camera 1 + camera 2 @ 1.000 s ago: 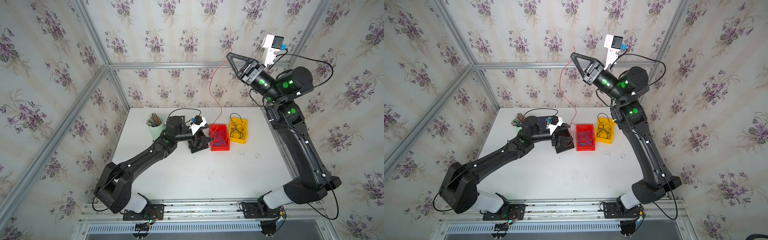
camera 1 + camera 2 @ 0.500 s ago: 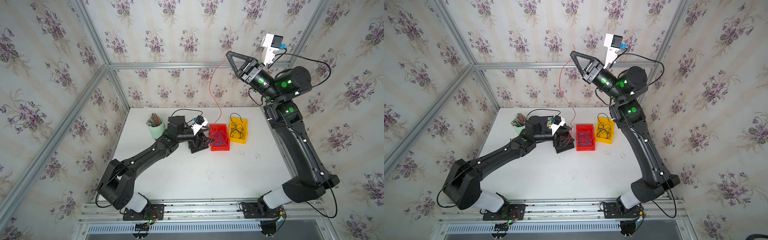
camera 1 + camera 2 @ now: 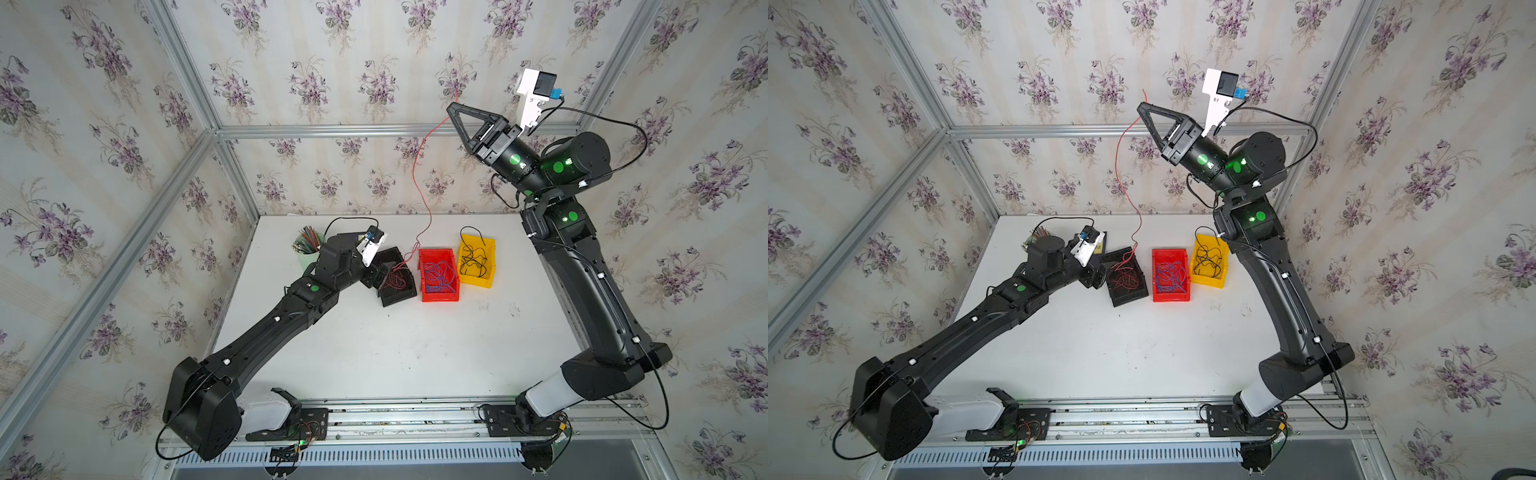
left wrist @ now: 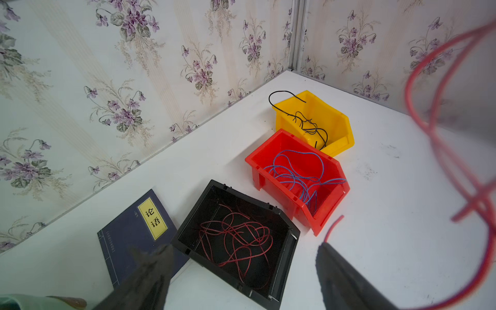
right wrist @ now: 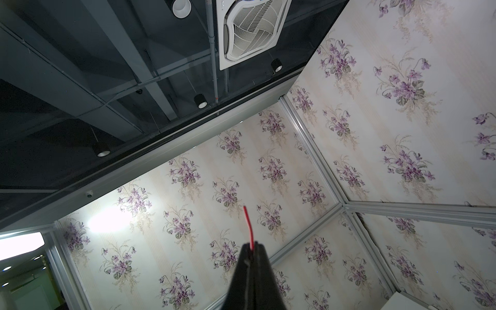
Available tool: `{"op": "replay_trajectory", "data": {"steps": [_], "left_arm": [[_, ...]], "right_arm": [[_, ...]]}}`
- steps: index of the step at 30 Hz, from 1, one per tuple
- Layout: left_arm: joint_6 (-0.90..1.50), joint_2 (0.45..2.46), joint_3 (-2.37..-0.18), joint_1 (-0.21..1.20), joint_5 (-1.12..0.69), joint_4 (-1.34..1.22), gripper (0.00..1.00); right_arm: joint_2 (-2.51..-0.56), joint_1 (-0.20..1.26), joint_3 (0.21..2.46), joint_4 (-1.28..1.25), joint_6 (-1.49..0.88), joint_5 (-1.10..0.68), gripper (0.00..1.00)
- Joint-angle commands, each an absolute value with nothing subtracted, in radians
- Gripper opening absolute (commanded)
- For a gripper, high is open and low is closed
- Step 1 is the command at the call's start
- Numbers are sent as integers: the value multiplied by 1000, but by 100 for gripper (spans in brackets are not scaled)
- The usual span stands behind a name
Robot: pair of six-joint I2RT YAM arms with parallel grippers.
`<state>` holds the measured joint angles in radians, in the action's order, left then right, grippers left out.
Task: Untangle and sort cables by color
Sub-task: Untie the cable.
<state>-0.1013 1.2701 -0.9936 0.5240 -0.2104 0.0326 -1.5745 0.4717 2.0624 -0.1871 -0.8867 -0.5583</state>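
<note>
White tabletop (image 3: 415, 353), floral-papered walls (image 3: 353, 41)

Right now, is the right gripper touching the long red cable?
Touching. The right wrist view shows the right gripper shut on the red cable, whose end sticks out between its closed fingertips.

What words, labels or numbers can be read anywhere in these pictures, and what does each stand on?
"论语": on the yellow label of the dark blue book lying on the table, seen in the left wrist view.
Smaller print beside that label: too small to read.
Nothing else in any view shows readable text.
</note>
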Motion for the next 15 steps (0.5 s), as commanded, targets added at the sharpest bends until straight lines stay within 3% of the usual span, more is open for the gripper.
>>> {"op": "replay_trajectory", "data": {"steps": [1, 6, 11, 15], "left_arm": [[-124, 1240, -973, 523, -227, 21, 86], [-196, 1182, -955, 521, -300, 93, 86], [-233, 1160, -905, 521, -604, -32, 88], [-224, 1212, -946, 525, -723, -26, 88]], "right_arm": [[-1580, 472, 2063, -233, -894, -560, 0], [-1580, 473, 2063, -232, -894, -564, 0], [-1583, 473, 2063, -237, -900, -567, 0], [-1577, 472, 2061, -234, -903, -564, 0]]}}
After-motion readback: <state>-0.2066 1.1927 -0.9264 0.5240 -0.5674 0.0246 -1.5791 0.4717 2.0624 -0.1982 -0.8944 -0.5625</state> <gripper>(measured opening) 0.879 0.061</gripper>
